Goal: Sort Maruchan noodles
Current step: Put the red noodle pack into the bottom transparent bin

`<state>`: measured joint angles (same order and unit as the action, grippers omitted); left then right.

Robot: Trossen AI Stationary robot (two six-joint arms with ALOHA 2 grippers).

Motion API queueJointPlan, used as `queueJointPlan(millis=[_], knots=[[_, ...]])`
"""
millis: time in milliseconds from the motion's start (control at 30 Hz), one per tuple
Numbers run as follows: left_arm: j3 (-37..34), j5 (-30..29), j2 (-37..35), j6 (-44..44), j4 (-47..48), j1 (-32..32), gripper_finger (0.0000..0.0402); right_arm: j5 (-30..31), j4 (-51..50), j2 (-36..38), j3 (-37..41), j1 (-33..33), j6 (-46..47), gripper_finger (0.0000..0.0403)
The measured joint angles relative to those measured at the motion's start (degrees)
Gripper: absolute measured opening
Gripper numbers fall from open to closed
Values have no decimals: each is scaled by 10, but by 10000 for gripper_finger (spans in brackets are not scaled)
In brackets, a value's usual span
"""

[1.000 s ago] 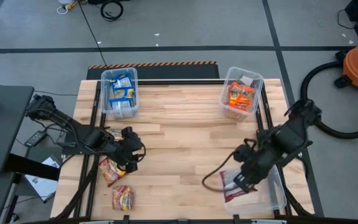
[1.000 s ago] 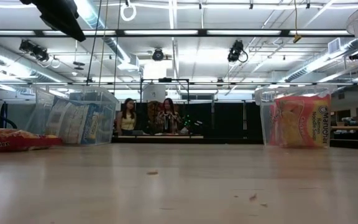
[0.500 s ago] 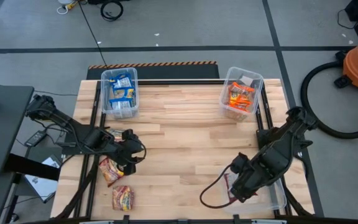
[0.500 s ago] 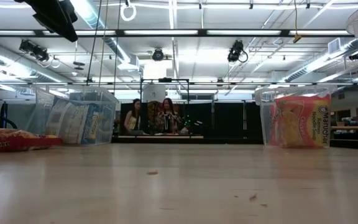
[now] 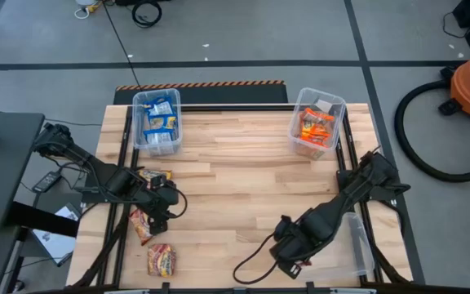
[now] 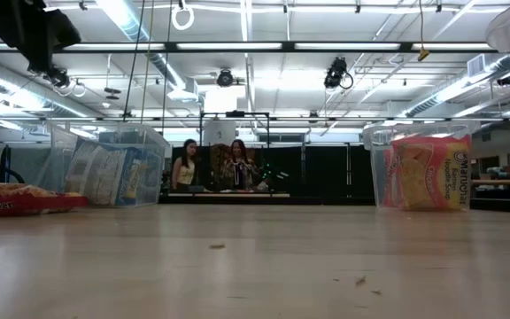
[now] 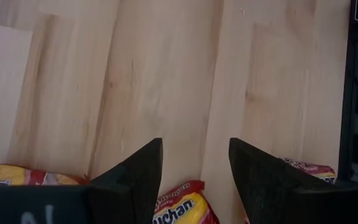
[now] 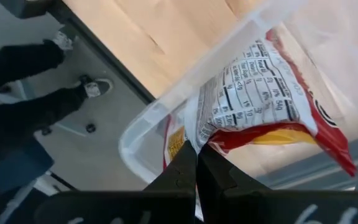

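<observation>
Right pincer (image 8: 196,163) is clamped shut on the crinkled edge of a red ramen packet (image 8: 260,102), its white nutrition-label back facing the wrist camera, glossy film bunched where the fingers pinch it. Just behind that packet is a clear plastic bin (image 8: 166,112) with a rounded corner and a thin, shiny rim. Seen from above, this pincer (image 5: 288,249) sits well above the near edge of the bench (image 5: 235,180), pale planked wood, with open boards stretching away beside it.

Left pincer (image 7: 194,165) stands moderately open, holding nothing, its dark wedge-shaped fingers apart over bare wood. Directly under the fingertips lies a red-and-yellow packet (image 7: 182,208); a yellow packet (image 7: 33,176) lies to one side, another red one (image 7: 309,168) to the other, near the bench's dark frame. Well beyond both pincers, the far bins hold sorted packets: blue ones (image 5: 160,122) and orange ones (image 5: 317,126).
</observation>
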<state>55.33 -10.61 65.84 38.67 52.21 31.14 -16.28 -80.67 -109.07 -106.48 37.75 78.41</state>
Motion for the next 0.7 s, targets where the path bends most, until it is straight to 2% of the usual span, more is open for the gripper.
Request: queueJointPlan(millis=[267,700], knots=[[0,-1,0,20,-1,12,192,3,-9,-26,0,-5,-32,4],[0,-19,0,61,-6,45,192,90,-15,-32,0,11,-80,3]])
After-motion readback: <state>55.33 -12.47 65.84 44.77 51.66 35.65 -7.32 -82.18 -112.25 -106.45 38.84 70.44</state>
